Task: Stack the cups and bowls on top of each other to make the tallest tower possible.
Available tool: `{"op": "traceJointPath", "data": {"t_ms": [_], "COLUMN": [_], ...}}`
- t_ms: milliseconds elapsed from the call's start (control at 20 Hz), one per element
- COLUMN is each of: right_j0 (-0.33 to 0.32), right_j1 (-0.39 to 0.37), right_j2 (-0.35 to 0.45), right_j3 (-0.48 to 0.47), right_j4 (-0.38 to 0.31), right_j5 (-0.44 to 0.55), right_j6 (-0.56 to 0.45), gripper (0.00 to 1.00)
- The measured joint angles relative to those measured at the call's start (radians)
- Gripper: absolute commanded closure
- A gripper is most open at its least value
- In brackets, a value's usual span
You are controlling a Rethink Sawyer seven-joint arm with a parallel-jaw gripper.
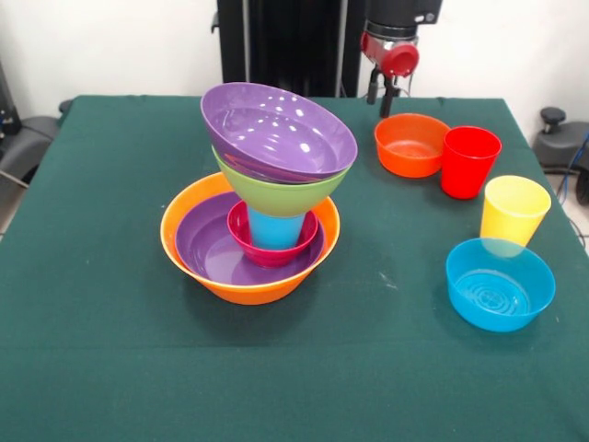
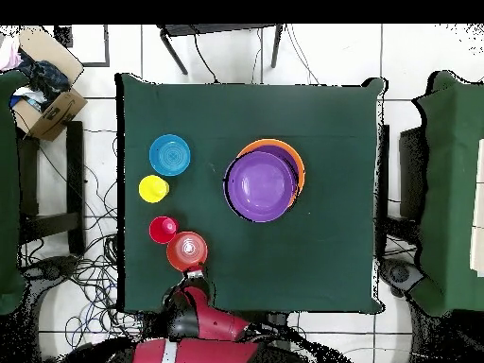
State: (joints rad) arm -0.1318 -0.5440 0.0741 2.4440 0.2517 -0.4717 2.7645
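Observation:
The tower (image 1: pixel 262 198) stands left of the table's middle. Its base is the large orange bowl (image 1: pixel 198 267), holding a purple bowl (image 1: pixel 207 249), the small pink-red bowl (image 1: pixel 241 241) and the blue cup (image 1: pixel 274 228). A lime green bowl (image 1: pixel 276 195) sits on the cup, and a tilted purple bowl (image 1: pixel 276 129) lies on top. The small orange bowl (image 1: pixel 411 145), red cup (image 1: pixel 469 161), yellow cup (image 1: pixel 513 210) and small blue bowl (image 1: pixel 500 284) stand on the right. My gripper (image 1: pixel 380 106) hangs open and empty just behind the small orange bowl.
In the overhead view the gripper (image 2: pixel 196 275) is at the table's robot-side edge beside the small orange bowl (image 2: pixel 187 250), and the tower (image 2: pixel 260 186) is mid-table. A cardboard box (image 2: pixel 47 104) and chairs stand off the green table (image 2: pixel 331 255).

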Motion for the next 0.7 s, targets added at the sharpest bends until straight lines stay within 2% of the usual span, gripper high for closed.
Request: {"op": "traceJointPath", "data": {"t_ms": [350,700], "right_j0": [-0.005,-0.005], "right_j1": [-0.048,-0.061], "right_j2": [0.000,0.004], "right_j3": [-0.009,-0.027], "right_j4": [0.034,0.052], "right_j5": [0.041,0.080], "right_j6": [0.000,0.000], "gripper": [0.00,0.00]}}
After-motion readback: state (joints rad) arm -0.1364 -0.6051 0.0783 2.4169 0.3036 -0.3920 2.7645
